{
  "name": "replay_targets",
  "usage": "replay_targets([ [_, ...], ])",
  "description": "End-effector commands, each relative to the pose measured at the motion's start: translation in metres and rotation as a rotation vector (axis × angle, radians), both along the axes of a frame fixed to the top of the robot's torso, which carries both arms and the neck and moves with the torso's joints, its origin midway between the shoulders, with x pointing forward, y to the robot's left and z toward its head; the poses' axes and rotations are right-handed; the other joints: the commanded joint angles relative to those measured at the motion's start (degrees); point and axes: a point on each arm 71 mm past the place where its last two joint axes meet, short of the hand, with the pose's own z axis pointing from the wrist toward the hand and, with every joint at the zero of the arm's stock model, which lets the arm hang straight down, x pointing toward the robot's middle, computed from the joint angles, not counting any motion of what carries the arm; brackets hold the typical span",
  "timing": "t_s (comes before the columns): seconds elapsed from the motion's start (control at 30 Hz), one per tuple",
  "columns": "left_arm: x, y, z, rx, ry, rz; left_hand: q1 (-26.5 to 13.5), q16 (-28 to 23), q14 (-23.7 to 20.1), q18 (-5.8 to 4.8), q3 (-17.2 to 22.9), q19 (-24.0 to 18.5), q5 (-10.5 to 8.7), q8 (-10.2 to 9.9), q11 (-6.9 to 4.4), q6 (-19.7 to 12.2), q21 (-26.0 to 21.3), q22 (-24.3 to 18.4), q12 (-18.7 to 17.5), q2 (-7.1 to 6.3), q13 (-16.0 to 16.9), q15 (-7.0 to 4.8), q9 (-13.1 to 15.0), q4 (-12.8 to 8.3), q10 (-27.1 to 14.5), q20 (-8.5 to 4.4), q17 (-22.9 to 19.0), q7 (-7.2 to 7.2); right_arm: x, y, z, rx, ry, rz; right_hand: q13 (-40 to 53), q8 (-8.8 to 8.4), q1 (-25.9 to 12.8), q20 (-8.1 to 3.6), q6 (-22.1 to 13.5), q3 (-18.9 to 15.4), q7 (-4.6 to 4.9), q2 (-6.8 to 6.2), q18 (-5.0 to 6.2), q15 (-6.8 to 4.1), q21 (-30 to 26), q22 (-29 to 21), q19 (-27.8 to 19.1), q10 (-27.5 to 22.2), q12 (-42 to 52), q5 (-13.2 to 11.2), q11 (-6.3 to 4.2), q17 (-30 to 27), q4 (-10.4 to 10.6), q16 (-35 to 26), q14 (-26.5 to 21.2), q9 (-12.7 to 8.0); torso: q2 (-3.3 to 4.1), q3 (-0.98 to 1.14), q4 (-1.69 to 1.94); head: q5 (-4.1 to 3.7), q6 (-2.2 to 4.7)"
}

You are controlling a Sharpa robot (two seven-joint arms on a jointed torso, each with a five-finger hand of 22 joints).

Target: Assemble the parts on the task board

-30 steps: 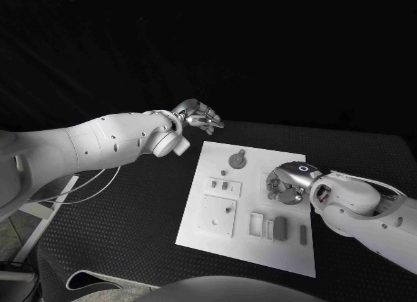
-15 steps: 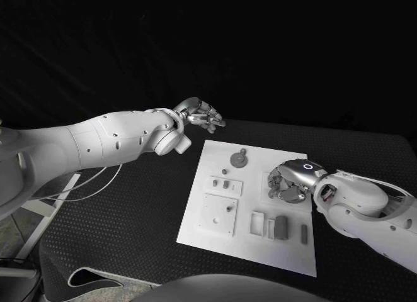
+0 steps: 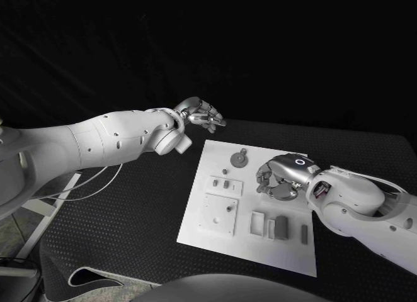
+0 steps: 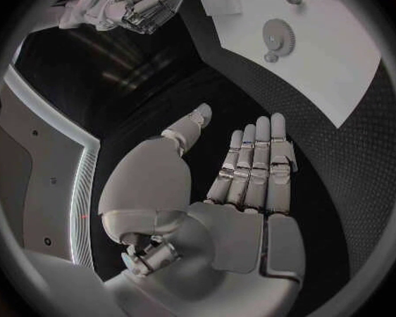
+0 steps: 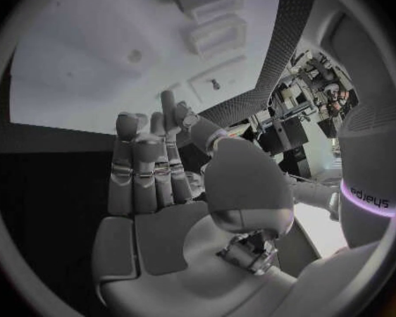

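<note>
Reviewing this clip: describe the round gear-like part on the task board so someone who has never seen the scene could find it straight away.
Start from the white task board in the middle of the black table. Go to its far end, near the corner closest to the raised left hand. The round gear lies there flat, and it is the only disc-shaped piece; the other parts nearer the robot are small rectangular blocks and frames.

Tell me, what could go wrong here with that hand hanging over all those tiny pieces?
1. The right hand hovers low over the task board, its fingers holding a small part. As it comes down it might brush a small part out of place.
2. The round gear lies loose near the board's far edge; a nudge could push it onto the black table.
3. The left hand is raised off the board, so nothing steadies the plate.
</note>
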Motion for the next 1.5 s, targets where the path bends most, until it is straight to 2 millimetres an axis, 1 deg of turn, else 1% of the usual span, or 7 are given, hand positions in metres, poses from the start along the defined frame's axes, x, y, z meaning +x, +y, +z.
replay_targets([
  [0.03, 0.000, -0.002, 0.001, -0.006, -0.009, -0.019, 0.1, -0.3, 0.4, 0.76, -0.4, 0.2, -0.23, 0.0, 0.04, -0.1, 0.1, -0.1, 0.3, 0.11, -0.1, -0.08, -0.1, 0.0, 0.1, -0.01, 0.1, 0.90, -0.007, 0.014, 0.002, 0.027, 0.019, 0.042, 0.1, 0.20, 0.4, -0.22, 0.5, 0.5, -0.04, 0.46, 0.82, -0.66, 0.3, 1.2, 0.1, 1.1, 0.2, 0.1, -0.72, 0.1, 0.0, 0.3, -0.3, 0.7, 0.05, 0.00, 0.10, 0.14, -0.01],
  [0.23, 0.000, -0.005, 0.001, -0.008, -0.008, -0.023, 0.1, -0.3, 0.4, 0.76, -0.4, 0.2, -0.23, 0.0, 0.05, -0.1, 0.1, -0.1, 0.4, 0.11, -0.1, -0.07, -0.1, 0.0, 0.1, -0.01, 0.1, 0.90, -0.021, 0.045, -0.002, 0.047, 0.047, 0.116, 0.2, 0.19, 0.3, -0.22, 0.5, 0.6, -0.03, 0.51, 0.82, -0.66, 0.3, 1.2, 0.1, 1.1, 0.2, 0.1, -0.72, 0.1, 0.0, 0.3, -0.4, 0.7, 0.02, -0.11, 0.00, 0.19, -0.03],
  [0.43, 0.000, -0.008, 0.001, -0.010, -0.004, -0.032, 0.1, -0.3, 0.4, 0.76, -0.4, 0.2, -0.22, 0.0, 0.05, -0.1, 0.1, -0.1, 0.4, 0.11, -0.1, -0.07, -0.1, 0.0, 0.0, -0.01, 0.1, 0.90, -0.042, 0.079, -0.013, 0.075, 0.104, 0.190, 0.2, 0.18, 0.3, -0.23, 0.4, 0.7, -0.01, 0.60, 0.82, -0.65, 0.3, 1.2, 0.0, 1.0, 0.1, 0.1, -0.70, 0.1, 0.0, 0.3, -0.4, 0.8, 0.04, -0.02, 0.09, 0.27, 0.06],
  [0.6, 0.000, -0.010, 0.001, -0.011, -0.004, -0.033, 0.1, -0.4, 0.4, 0.75, -0.4, 0.2, -0.22, 0.0, 0.05, -0.1, 0.1, -0.1, 0.4, 0.13, -0.1, -0.07, -0.1, 0.0, 0.0, -0.01, 0.1, 0.90, -0.051, 0.093, -0.024, 0.076, 0.129, 0.214, 0.3, 0.15, 0.3, -0.23, 0.3, 0.8, 0.01, 0.69, 0.82, -0.64, 0.3, 1.2, 0.0, 1.0, 0.1, 0.1, -0.69, 0.1, -0.1, 0.3, -0.4, 0.8, 0.10, -0.11, 0.15, 0.39, 0.04],
  [0.77, 0.000, -0.010, 0.001, -0.012, -0.003, -0.036, 0.1, -0.4, 0.4, 0.75, -0.4, 0.2, -0.22, 0.0, 0.05, -0.1, 0.1, -0.1, 0.4, 0.13, -0.1, -0.07, -0.1, 0.0, 0.0, -0.01, 0.1, 0.90, -0.053, 0.097, -0.034, 0.060, 0.144, 0.215, 0.3, 0.15, 0.3, -0.24, 0.2, 0.9, 0.02, 0.72, 0.82, -0.63, 0.3, 1.2, 0.0, 0.9, 0.0, 0.1, -0.68, 0.1, -0.1, 0.3, -0.4, 0.8, 0.08, -0.16, 0.15, 0.82, -0.22],
  [1.03, 0.000, -0.011, 0.001, -0.012, -0.002, -0.036, 0.1, -0.4, 0.4, 0.75, -0.4, 0.2, -0.22, 0.1, 0.04, -0.1, 0.1, -0.1, 0.4, 0.13, -0.2, -0.06, -0.1, 0.0, 0.0, -0.01, 0.2, 0.90, -0.054, 0.102, -0.048, 0.034, 0.156, 0.213, 0.3, 0.15, 0.2, -0.24, 0.2, 0.9, 0.04, 0.77, 0.82, -0.62, 0.3, 1.2, 0.0, 0.9, 0.0, 0.1, -0.67, 0.1, -0.1, 0.3, -0.4, 0.8, 0.05, -0.04, 0.12, 1.52, -0.64],
  [1.5, 0.000, -0.011, 0.001, -0.013, -0.002, -0.037, 0.1, -0.5, 0.4, 0.75, -0.4, 0.2, -0.23, 0.1, 0.05, -0.1, 0.1, -0.1, 0.4, 0.12, -0.2, -0.06, -0.2, 0.0, 0.0, 0.00, 0.2, 0.90, -0.052, 0.101, -0.056, 0.007, 0.171, 0.203, 0.4, 0.16, 0.2, -0.25, 0.1, 1.0, 0.04, 0.78, 0.82, -0.61, 0.4, 1.2, 0.0, 0.9, 0.0, 0.1, -0.66, 0.1, -0.1, 0.3, -0.4, 0.9, 0.04, 0.06, 0.02, 1.83, -1.18],
])
